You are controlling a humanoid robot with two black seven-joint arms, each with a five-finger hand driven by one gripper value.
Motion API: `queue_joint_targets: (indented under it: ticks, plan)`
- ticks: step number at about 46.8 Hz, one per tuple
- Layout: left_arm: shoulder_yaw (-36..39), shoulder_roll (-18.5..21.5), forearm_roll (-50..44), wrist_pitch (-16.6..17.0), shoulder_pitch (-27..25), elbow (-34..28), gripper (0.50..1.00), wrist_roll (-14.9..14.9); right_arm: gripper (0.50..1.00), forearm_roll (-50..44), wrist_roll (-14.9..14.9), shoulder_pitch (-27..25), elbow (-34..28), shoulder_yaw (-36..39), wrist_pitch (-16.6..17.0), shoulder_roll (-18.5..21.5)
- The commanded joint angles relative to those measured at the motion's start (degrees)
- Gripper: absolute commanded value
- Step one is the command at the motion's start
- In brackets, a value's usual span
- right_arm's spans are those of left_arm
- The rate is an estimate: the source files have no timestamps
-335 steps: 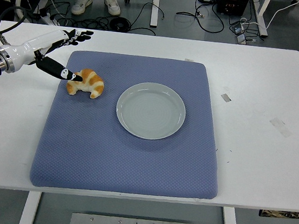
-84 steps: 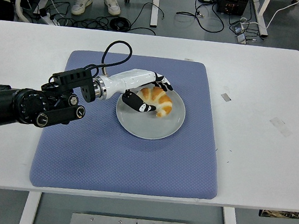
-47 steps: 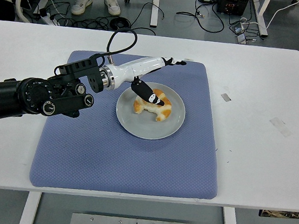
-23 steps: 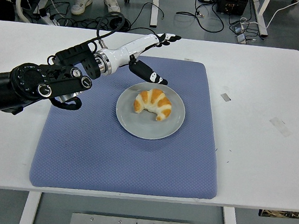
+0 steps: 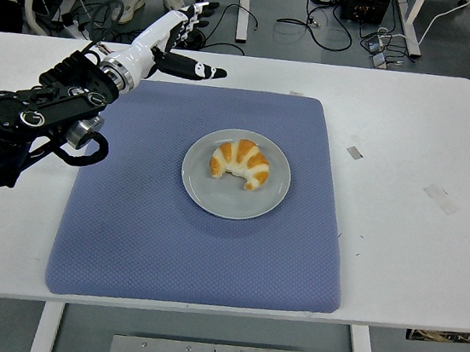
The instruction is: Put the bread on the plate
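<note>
The left hand [image 5: 176,42] hangs over the far left part of the table [image 5: 427,148], just past the far left corner of the mat, with its fingers [image 5: 196,14] spread wide and its thumb [image 5: 198,69] stretched out toward the right; it holds nothing. One arm is in sight, the left one [image 5: 41,113], black and thick with round joints, reaching in from the left edge over the table's left side and the mat's left border. There is one piece of bread [image 5: 240,162], a curved golden croissant with pale stripes, and it lies on the one plate [image 5: 236,174], a little up from the plate's middle, well apart from the hand. The plate is round and pale grey, and it sits near the centre of the one blue mat [image 5: 200,249], slightly toward the far side. The mat covers most of the middle of the white table. A few small bits of tape [image 5: 354,152] lie on the bare tabletop to the right of the mat. Beyond the far edge, cables [image 5: 237,17] trail across the floor and a pair of white shoes [image 5: 150,4] stands there.
</note>
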Motion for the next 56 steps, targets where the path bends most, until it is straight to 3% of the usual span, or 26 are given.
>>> queue_joint_targets:
  ticks: [1,17,26,33,40,48,52,56]
  plan:
    - [-2.4,-0.2,0.1,0.2,0.9,1.7,0.981,0.0,1.000,0.0,0.0,0.0,0.0,0.0,0.0,0.0]
    - [-5.0,0.2,-4.9,-0.7,1.6,7.2,0.981,0.4,1.000,0.0,0.0,0.0,0.0,0.0,0.0,0.0]
    - [-5.6,1.6,-10.6,-6.4,3.1,9.9,0.981,2.8,1.000,0.0,0.0,0.0,0.0,0.0,0.0,0.0]
    - [-9.0,2.7,-12.0,-8.4,4.3,10.1,0.981,2.9,1.000,0.0,0.0,0.0,0.0,0.0,0.0,0.0]
    - [-14.0,3.1,-12.8,-13.5,5.7,12.3,0.981,3.0,1.000,0.0,0.0,0.0,0.0,0.0,0.0,0.0]
    - [-14.9,3.5,-13.4,-16.9,6.7,13.6,0.981,3.0,1.000,0.0,0.0,0.0,-0.1,0.0,0.0,0.0]
    - [-17.4,4.0,-15.9,-20.5,7.3,13.7,0.981,3.0,1.000,0.0,0.0,0.0,0.0,0.0,0.0,0.0]
    - [-19.7,3.8,-18.0,-21.7,7.8,14.0,0.981,3.0,1.000,0.0,0.0,0.0,0.0,0.0,0.0,0.0]
